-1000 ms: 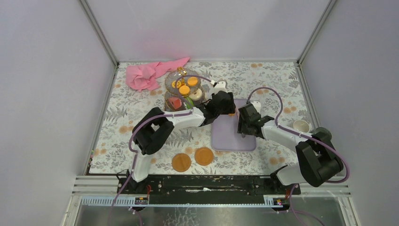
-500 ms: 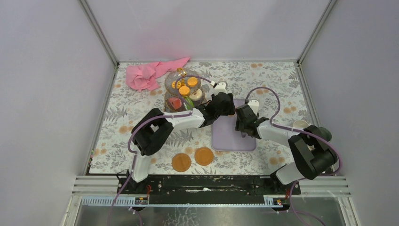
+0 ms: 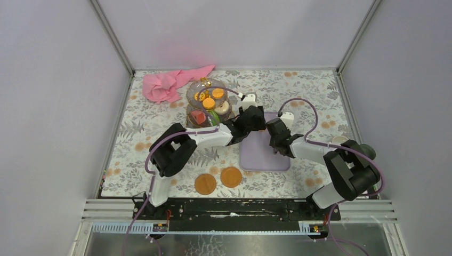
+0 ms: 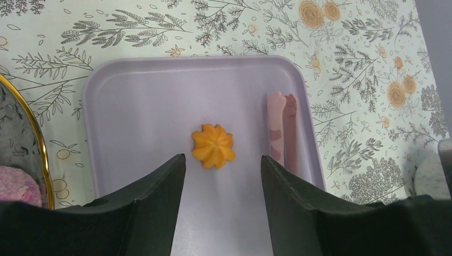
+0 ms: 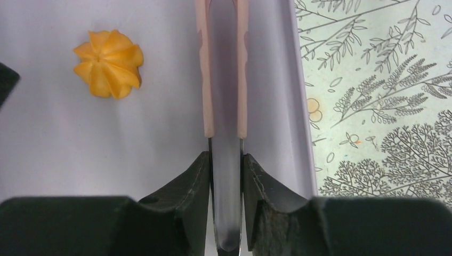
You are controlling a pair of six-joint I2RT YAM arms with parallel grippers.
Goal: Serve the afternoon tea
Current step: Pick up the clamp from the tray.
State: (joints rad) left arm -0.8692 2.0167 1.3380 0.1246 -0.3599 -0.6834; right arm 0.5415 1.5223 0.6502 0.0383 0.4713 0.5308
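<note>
Orange biscuit (image 4: 213,145), lilac tray (image 4: 138,96), pink tongs (image 5: 204,69), floral tablecloth (image 4: 160,26).

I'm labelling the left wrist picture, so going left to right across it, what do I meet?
Glass stand → orange biscuit → pink tongs. The lilac tray lies under the last two, so it has no place in the order.

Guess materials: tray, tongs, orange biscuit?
Tray: likely moulded plastic, given its uniform lilac colour, satin sheen and rounded raised rim. Tongs: the pink arms look like matte plastic or silicone, with no metallic shine; I can't settle which. Biscuit: a toy, probably plastic or rubber, judging by the even orange colour and crisp moulded swirl ridges.
</note>
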